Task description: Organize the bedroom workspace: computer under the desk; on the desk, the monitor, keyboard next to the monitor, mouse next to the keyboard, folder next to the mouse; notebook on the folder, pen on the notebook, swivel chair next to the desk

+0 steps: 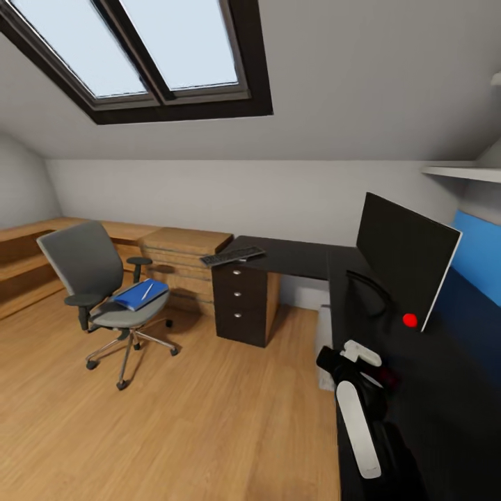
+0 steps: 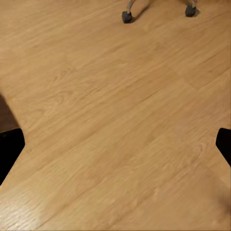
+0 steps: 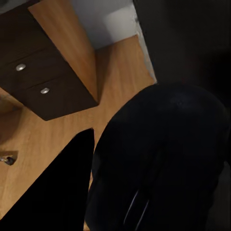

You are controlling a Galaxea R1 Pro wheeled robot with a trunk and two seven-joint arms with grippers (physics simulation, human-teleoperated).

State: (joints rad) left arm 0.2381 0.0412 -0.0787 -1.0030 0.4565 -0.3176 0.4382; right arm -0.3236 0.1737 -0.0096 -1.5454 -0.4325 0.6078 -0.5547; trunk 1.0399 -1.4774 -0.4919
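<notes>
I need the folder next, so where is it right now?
In the head view, the blue folder lies on the swivel chair seat at left, away from the desk.

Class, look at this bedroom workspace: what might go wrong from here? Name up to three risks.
The pen lies loose on the blue folder on the swivel chair; lifting the folder tilted might let it slide off. The chair stands on castors, so a push while reaching may roll it away. The keyboard sits by the desk's far edge; a nudge could drop it.
</notes>
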